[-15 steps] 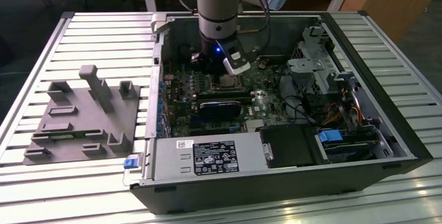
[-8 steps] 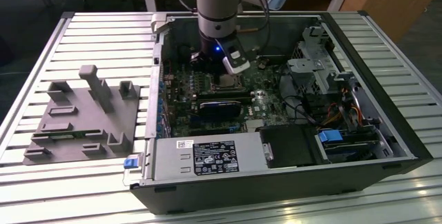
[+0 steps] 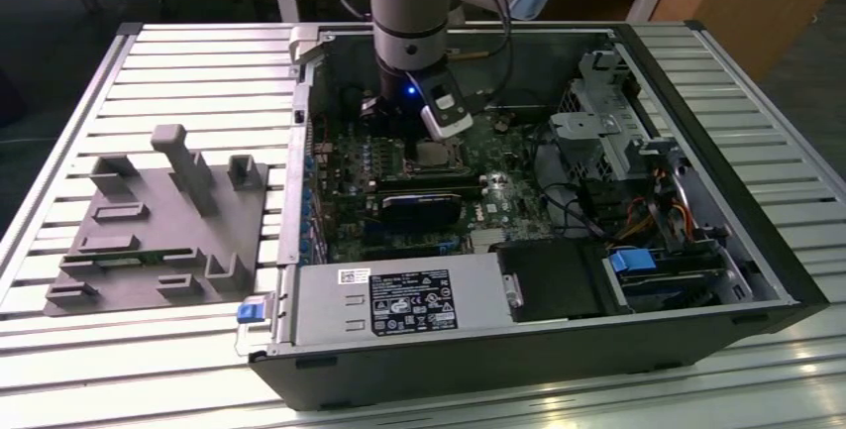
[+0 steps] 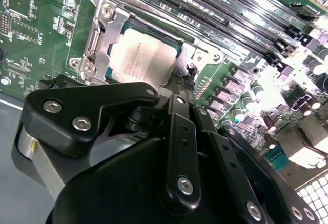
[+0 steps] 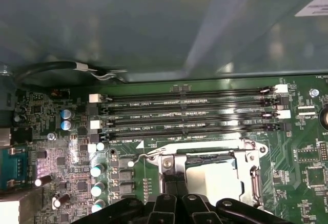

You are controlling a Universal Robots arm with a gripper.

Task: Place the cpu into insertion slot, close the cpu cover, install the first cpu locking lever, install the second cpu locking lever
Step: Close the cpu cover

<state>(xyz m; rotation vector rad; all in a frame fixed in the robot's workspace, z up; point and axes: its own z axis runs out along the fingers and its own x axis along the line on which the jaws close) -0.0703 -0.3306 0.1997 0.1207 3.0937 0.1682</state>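
1. Directly beneath the claw (image 3: pixel 450 127), inside the open computer case (image 3: pixel 740 251), we see the green circuit board (image 4: pixel 41 55) with the socket area.
2. We find the cpu (image 4: pixel 141 60) just ahead of the claw's tip in the second wrist view, its dull silver top facing up.
3. We see it lying flat in the insertion slot (image 4: pixel 168 37), of which a dark edge shows along one side of the chip.
4. We see the cpu cover (image 4: pixel 102 34) lying around the chip as a silvery frame, and the chip's top shows through its window.
5. We note a thin wire lever (image 5: pixel 141 156) running along the side of the frame that lies farther from the claw; we cannot tell whether it is latched.
6. The claw is fully shut, and we see nothing held in it.
7. Beyond the socket from the claw, we see four long black memory slots (image 5: pixel 189 114) lying side by side.
8. Well apart from the claw, outside the case, we see a grey fixture tray (image 3: pixel 158 221) on the slatted table (image 3: pixel 198 53).
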